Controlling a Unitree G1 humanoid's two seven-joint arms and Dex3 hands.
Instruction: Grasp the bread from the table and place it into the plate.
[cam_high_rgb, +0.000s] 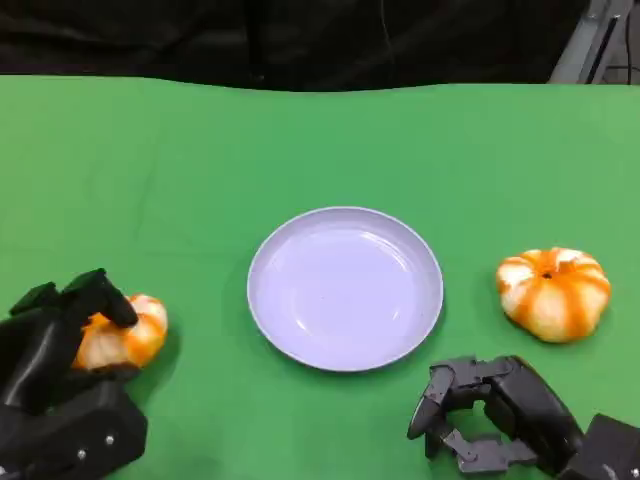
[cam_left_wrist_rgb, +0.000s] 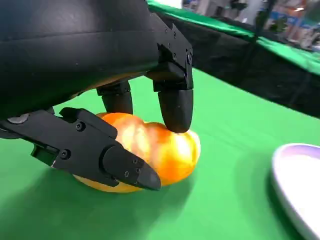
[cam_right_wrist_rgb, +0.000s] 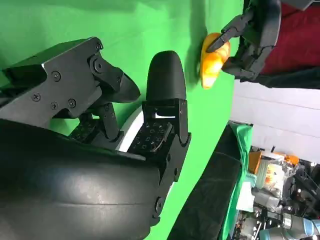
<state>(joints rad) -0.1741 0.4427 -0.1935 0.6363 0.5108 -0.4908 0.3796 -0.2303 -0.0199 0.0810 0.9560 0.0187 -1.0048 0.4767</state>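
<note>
My left hand (cam_high_rgb: 60, 350) grips one bread (cam_high_rgb: 130, 335) on the green table (cam_high_rgb: 200, 170), left of the plate (cam_high_rgb: 345, 288). Its long axis lies along the cloth. My right hand (cam_high_rgb: 480, 415) holds nothing, fingers closed. Behind, a black cloth hangs.

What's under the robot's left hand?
A bread roll, orange and white, sits under the left hand on the green table. Fingers press its top and side. The hand hides part of the roll.
</note>
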